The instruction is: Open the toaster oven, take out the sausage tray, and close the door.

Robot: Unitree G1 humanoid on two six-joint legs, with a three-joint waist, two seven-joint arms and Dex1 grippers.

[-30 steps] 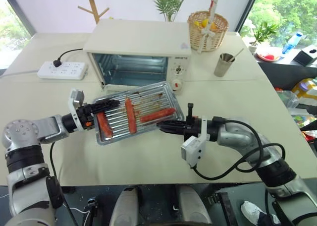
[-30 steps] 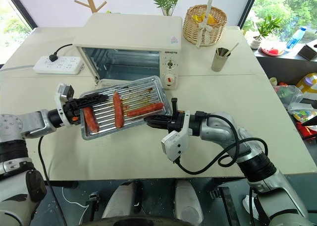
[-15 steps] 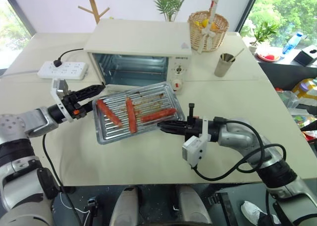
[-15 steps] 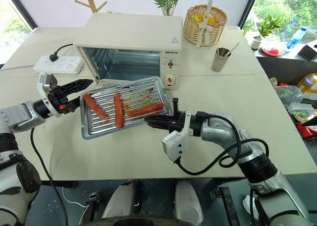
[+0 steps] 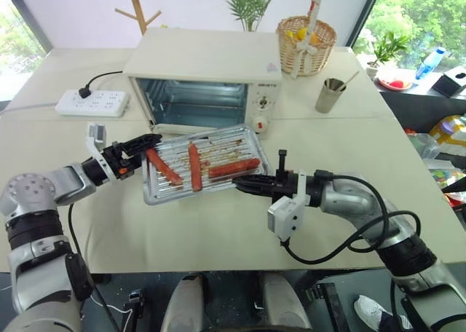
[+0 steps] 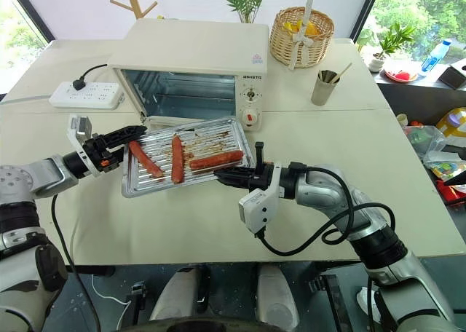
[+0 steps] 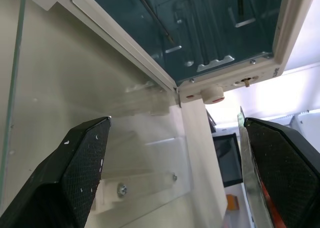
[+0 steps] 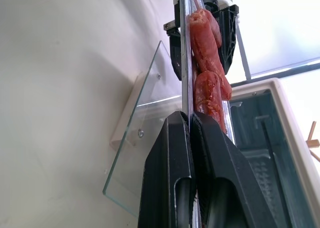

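holding the sausage tray [image 5: 198, 172] alone, right jaws [image 5: 246, 183] stay clamped on its rim; left jaws [image 5: 143, 147], now released, stand apart beside it; door [image 8: 145, 138] remains down.

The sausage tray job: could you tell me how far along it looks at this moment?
Done: the door is down and the sausage tray is outside the toaster oven. In hand: the right gripper pinches the tray's rim above the door; the left gripper is open beside it. Left: set the tray down, close the door.

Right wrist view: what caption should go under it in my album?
Right gripper pinching the sausage tray edge-on, beside the open glass door.
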